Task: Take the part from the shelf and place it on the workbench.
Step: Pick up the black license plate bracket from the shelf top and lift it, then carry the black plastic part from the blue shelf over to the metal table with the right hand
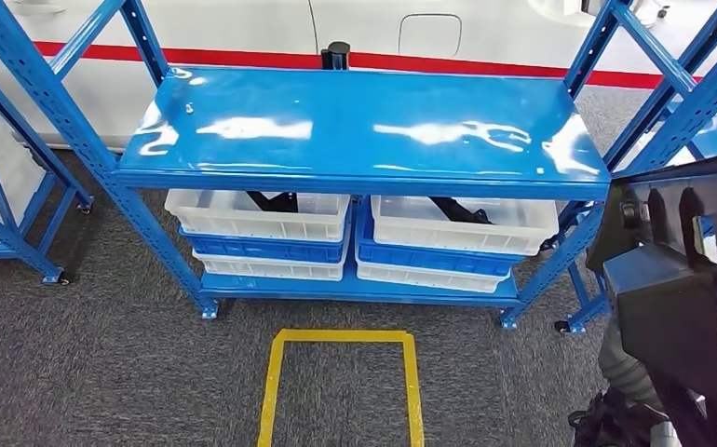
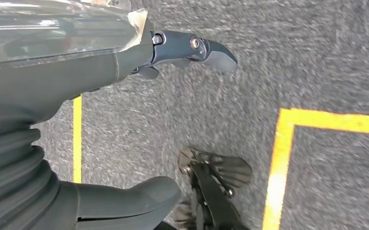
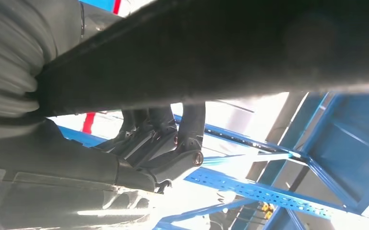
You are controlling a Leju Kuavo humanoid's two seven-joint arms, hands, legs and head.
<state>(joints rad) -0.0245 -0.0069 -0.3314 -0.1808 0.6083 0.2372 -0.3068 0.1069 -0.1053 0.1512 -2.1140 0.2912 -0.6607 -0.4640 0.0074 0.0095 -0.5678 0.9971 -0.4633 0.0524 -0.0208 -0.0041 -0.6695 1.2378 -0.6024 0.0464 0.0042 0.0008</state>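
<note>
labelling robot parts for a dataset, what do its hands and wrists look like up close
The left hand has a grey ribbed wrist cover, a thick smooth grey thumb and darker blue-grey jointed fingers with silver screws, under a clear plastic cover. The right hand has the same ribbed cover and dark jointed fingers with screws.

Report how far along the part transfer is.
Done: the black part is off the shelf, gripped by the right hand, whose fingers curl around it. In hand: it is carried beside the blue rack. Left: setting it on the workbench. The left hand hangs empty over the carpet.
</note>
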